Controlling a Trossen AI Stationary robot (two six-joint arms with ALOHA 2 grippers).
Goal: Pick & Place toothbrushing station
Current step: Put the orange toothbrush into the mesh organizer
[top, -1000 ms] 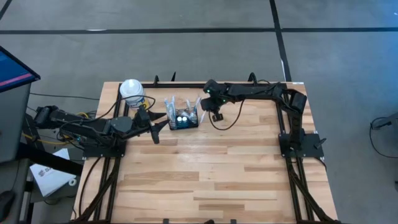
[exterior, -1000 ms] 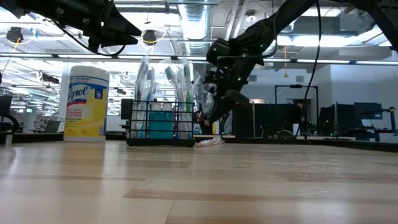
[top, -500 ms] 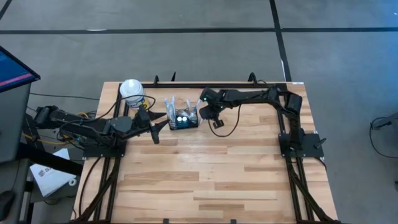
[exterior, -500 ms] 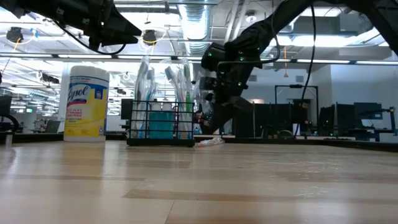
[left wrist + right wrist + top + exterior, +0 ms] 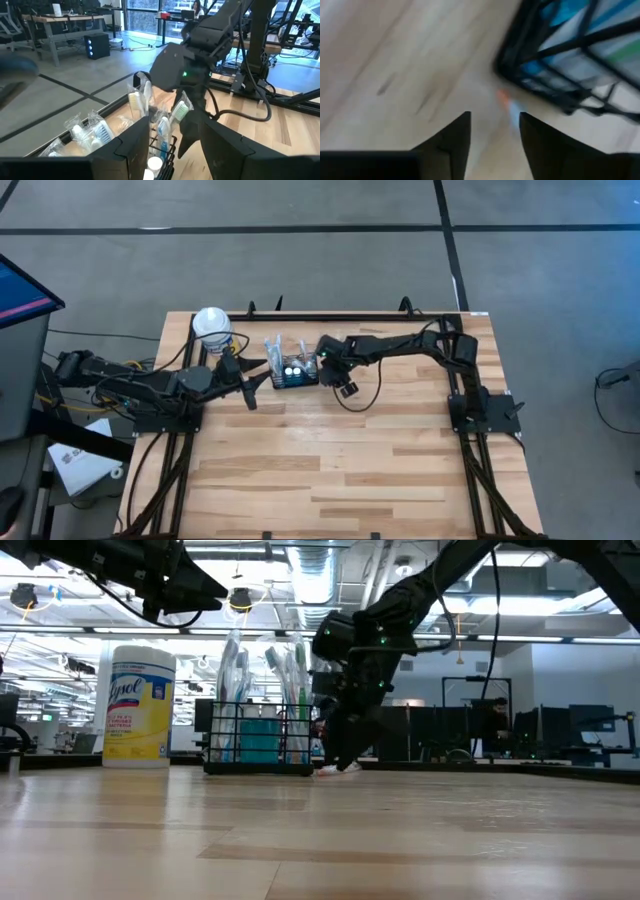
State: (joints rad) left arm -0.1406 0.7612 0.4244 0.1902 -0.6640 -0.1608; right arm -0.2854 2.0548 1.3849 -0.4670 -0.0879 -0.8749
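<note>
The toothbrushing station [image 5: 293, 368] is a small black wire-mesh caddy holding several wrapped toothbrushes and tubes. It stands on its base at the table's far middle and also shows in the low view [image 5: 258, 736]. My left gripper [image 5: 263, 379] is open just left of the caddy, which lies ahead of its fingers in the left wrist view [image 5: 159, 152]. My right gripper [image 5: 328, 371] is open, pointing down close to the table beside the caddy's right side [image 5: 555, 65]. A small white and orange packet [image 5: 507, 106] lies on the table under its fingers.
A yellow wipes canister [image 5: 138, 706] with a white lid [image 5: 211, 323] stands at the far left, behind my left arm. Bare wood [image 5: 330, 460] spreads over the table's near half. Black frame rails run along the table's left and right edges.
My right gripper has gone toward the table's near edge and down, from beside the caddy's upper right to low over the table right next to the caddy's right side. Its wrist has tipped further downward. The caddy and the packet have stayed in place.
</note>
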